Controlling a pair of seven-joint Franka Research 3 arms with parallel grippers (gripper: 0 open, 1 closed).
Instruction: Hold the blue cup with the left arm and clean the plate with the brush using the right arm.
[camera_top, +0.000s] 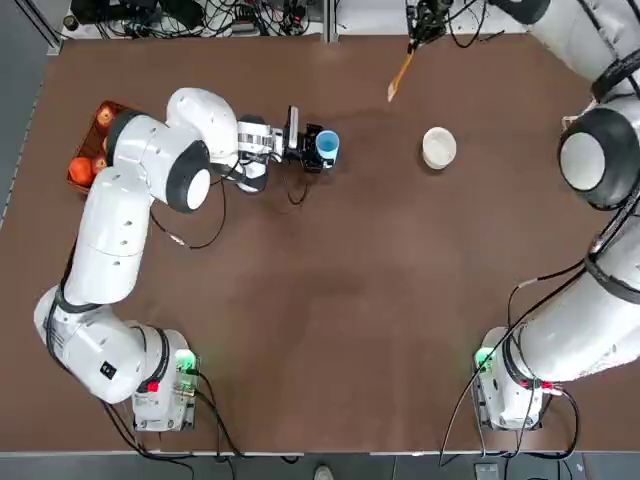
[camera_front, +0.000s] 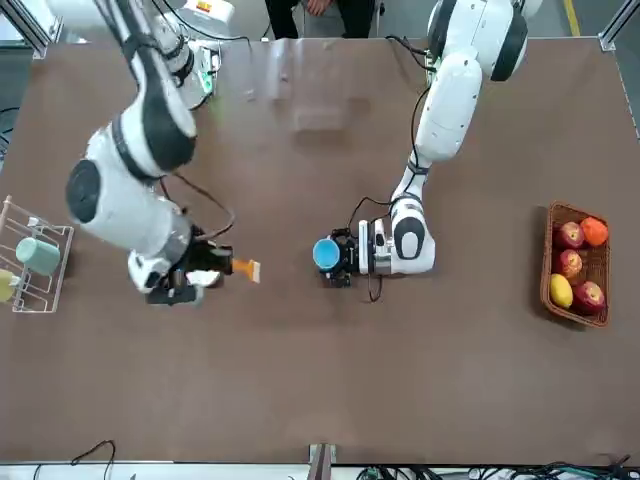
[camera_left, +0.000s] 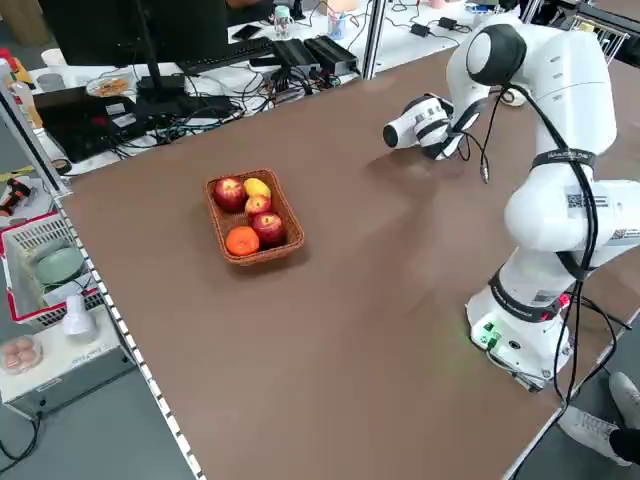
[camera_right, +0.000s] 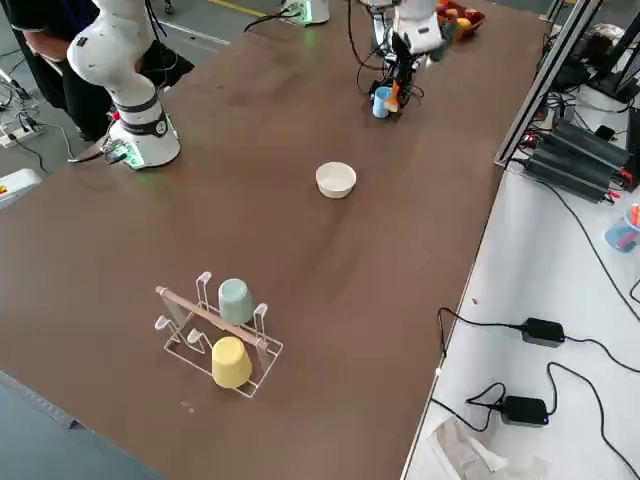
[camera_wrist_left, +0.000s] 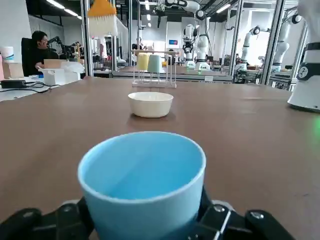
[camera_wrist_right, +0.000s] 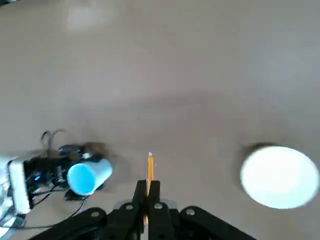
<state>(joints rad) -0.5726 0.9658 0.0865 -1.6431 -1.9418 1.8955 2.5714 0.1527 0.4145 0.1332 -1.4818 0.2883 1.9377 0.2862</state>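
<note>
Left wrist view: blue cup (camera_wrist_left: 145, 205) between opening fingers of left gripper (camera_top: 308, 147), out on far part of surface (camera_top: 300, 330). Probably light, thin-walled plastic; smooth, perhaps slippery. Best taken by opposite sides below rim, gently, to avoid squeezing it oval. Brush (camera_wrist_right: 151, 167) pinched in closed fingers of right gripper (camera_wrist_right: 148, 183), near white bowl (camera_top: 439, 148), likely the "plate". Handle likely stiff, bristles soft. Keep hold on handle, clear of bristles; expect twisting under hard scrubbing.

blue cup (camera_wrist_left: 142, 180): smooth matt plastic | white bowl (camera_wrist_left: 150, 104): smooth, glossy | basket (camera_left: 255, 262): rough wicker | tabletop (camera_top: 320, 330): smooth, faint sheen
</note>
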